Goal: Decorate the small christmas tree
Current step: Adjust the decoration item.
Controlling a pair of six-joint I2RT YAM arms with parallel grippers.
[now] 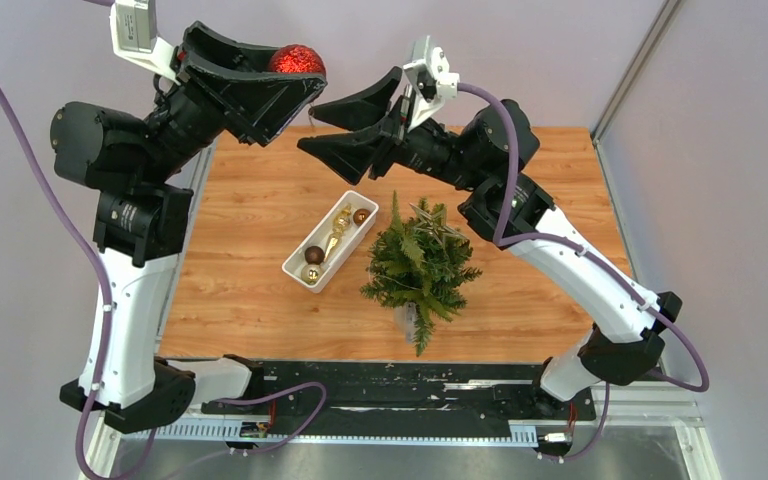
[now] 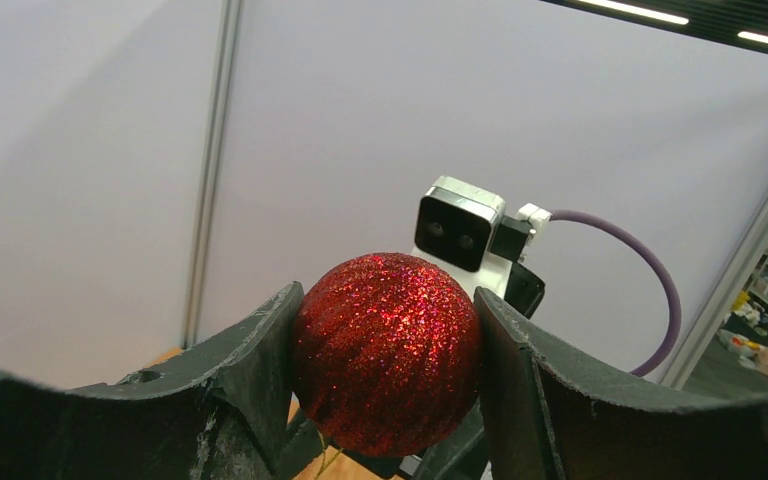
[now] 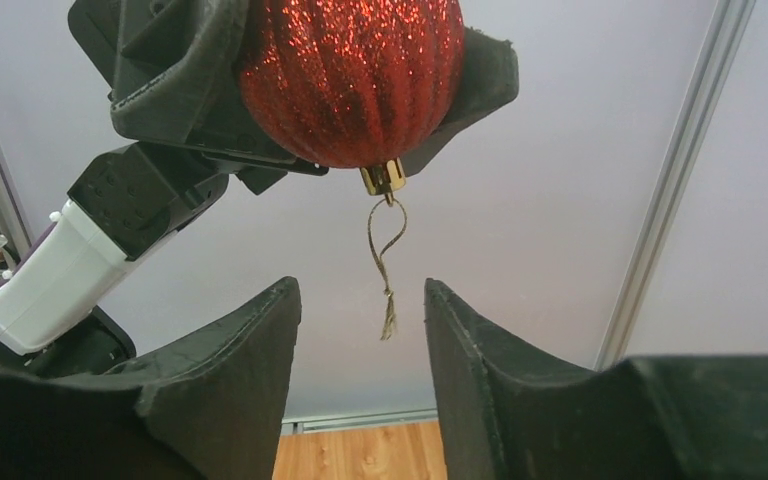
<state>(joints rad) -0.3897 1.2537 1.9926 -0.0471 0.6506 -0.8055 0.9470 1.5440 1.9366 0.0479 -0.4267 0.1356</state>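
My left gripper (image 1: 300, 75) is raised high at the back of the table, shut on a red glitter ball (image 1: 295, 60). In the left wrist view the ball (image 2: 388, 350) fills the gap between both fingers. From the ball's gold cap (image 3: 385, 178) a thin gold string loop (image 3: 385, 260) hangs down. My right gripper (image 3: 360, 290) is just below, open, with the string's end hanging between its fingertips and touching neither. In the top view the right gripper (image 1: 308, 128) points left toward the ball. The small christmas tree (image 1: 420, 260) stands mid-table, below both grippers.
A white tray (image 1: 308, 284) left of the tree holds a gold ornament (image 1: 340, 222) and brown balls (image 1: 314, 254). The wooden table (image 1: 250, 300) ends at a black rail by the arm bases. The right wrist camera (image 2: 458, 228) sits close behind the ball.
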